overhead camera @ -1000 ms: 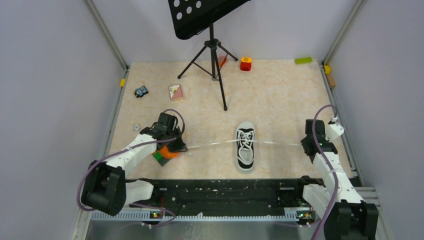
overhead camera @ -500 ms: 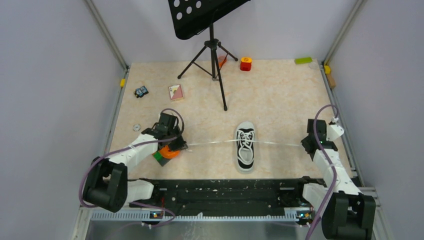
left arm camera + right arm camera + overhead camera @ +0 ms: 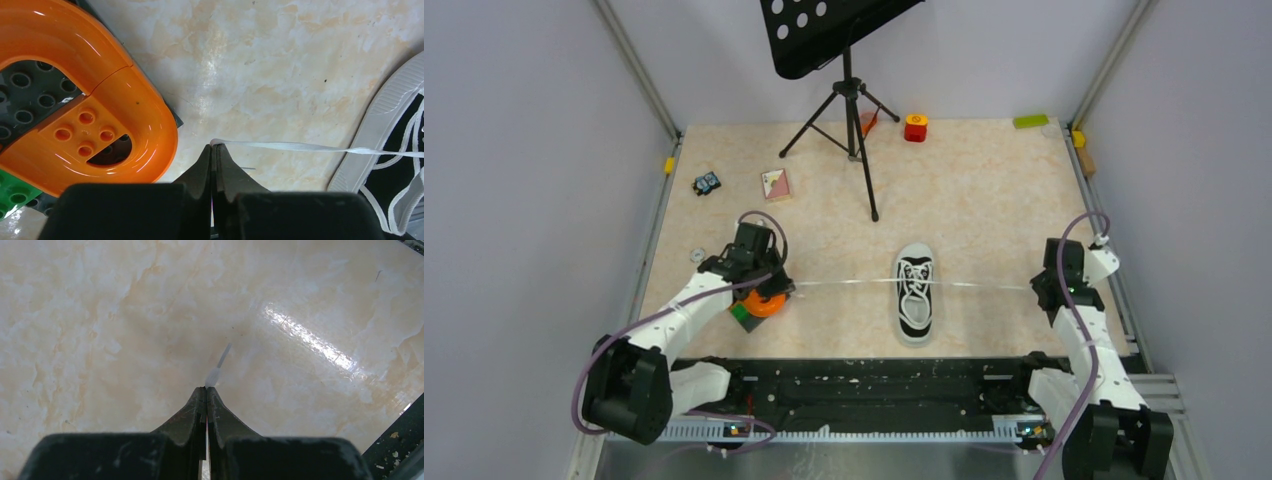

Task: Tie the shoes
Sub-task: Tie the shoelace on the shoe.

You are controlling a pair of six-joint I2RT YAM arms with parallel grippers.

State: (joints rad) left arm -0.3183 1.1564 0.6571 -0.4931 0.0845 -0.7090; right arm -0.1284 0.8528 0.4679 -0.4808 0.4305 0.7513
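Observation:
The black sneaker (image 3: 915, 292) with white toe cap and sole lies in the middle of the table, toe away from the arms; its edge shows in the left wrist view (image 3: 395, 150). Its two white laces are pulled taut sideways. My left gripper (image 3: 790, 289) is shut on the left lace (image 3: 280, 146), near its end, beside an orange brick. My right gripper (image 3: 1031, 289) is shut on the right lace (image 3: 984, 287); only its tip (image 3: 218, 368) sticks out past the jaws in the right wrist view.
An orange curved brick (image 3: 100, 100) on dark and green bricks (image 3: 742, 312) sits right by my left gripper. A music stand tripod (image 3: 854, 120) stands behind the shoe. Small toys (image 3: 915, 127), a card (image 3: 775, 184) and a token (image 3: 696, 255) lie at the back and left.
Both grippers have moved slightly outward, away from the shoe. The laces stay stretched and both grips hold.

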